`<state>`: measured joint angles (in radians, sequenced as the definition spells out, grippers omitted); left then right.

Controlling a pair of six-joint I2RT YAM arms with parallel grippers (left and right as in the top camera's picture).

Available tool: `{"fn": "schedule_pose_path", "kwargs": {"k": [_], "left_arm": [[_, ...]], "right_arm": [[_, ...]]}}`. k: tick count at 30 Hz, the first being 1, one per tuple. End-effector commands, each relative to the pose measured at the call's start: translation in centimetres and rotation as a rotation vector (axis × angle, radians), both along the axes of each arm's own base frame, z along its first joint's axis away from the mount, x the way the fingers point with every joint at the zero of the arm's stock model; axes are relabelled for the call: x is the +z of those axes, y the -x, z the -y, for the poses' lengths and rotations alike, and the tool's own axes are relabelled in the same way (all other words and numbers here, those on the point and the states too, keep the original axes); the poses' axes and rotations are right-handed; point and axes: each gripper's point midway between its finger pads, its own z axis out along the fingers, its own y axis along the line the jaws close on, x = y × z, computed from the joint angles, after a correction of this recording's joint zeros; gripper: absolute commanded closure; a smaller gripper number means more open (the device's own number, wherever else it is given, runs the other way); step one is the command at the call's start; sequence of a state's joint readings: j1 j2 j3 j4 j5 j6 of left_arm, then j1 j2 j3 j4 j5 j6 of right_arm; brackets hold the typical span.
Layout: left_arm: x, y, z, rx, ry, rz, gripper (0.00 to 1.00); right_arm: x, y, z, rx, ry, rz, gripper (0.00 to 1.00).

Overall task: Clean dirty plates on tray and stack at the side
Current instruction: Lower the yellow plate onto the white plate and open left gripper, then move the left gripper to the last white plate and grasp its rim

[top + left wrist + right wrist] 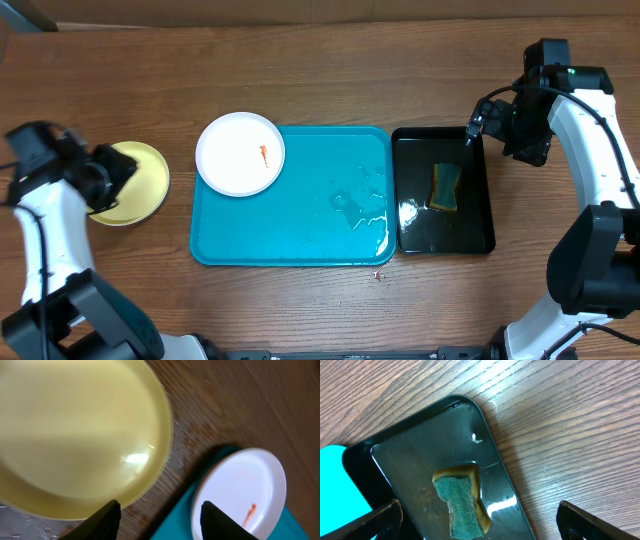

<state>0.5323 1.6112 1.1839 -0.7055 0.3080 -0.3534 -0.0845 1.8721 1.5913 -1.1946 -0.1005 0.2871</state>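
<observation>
A pale yellow plate [140, 185] lies on the wooden table left of the turquoise tray [290, 220]; it fills the left half of the left wrist view [75, 435]. A white plate [240, 153] with an orange-red smear sits on the tray's far-left corner, overhanging the rim, and also shows in the left wrist view [240, 485]. A second white plate is not in view. My left gripper [115, 172] [162, 522] is open and empty above the yellow plate. My right gripper [478, 122] [480, 527] is open and empty above the black tray's far-right corner.
A glossy black tray [475, 215] [410, 455] lies right of the turquoise tray and holds a green-and-yellow sponge [446, 187] [460, 500] in shallow water. Water drops [360, 205] lie on the turquoise tray's right half. Bare wood surrounds both trays.
</observation>
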Motion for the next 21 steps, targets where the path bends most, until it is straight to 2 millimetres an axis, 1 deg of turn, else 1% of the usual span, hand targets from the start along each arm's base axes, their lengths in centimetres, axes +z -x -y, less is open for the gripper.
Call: {"fn": "schedule_pose_path", "kwargs": {"k": [1, 5, 10, 12, 15, 21], "left_arm": [[-0.7, -1.0, 4.4, -0.17, -0.033, -0.033, 0.48], [-2.8, -1.7, 7.6, -0.265, -0.094, -0.109, 0.48], [-6.1, -2.3, 10.5, -0.36, -0.127, -0.189, 0.5], [-7.2, -2.3, 10.8, -0.371, -0.146, -0.217, 0.5], [-8.0, -2.6, 10.6, -0.37, -0.16, -0.229, 0.5], [-8.1, -2.4, 10.8, -0.373, -0.153, -0.235, 0.55]], "right_arm": [[0.8, -0.3, 0.0, 0.003, -0.002, 0.029, 0.0], [0.8, -0.3, 0.0, 0.003, -0.002, 0.029, 0.0], [0.8, -0.3, 0.0, 0.003, -0.002, 0.029, 0.0], [0.8, -0.3, 0.0, 0.003, -0.002, 0.029, 0.0], [0.8, -0.3, 0.0, 0.003, -0.002, 0.029, 0.0], [0.8, -0.3, 0.0, 0.003, -0.002, 0.029, 0.0]]}}
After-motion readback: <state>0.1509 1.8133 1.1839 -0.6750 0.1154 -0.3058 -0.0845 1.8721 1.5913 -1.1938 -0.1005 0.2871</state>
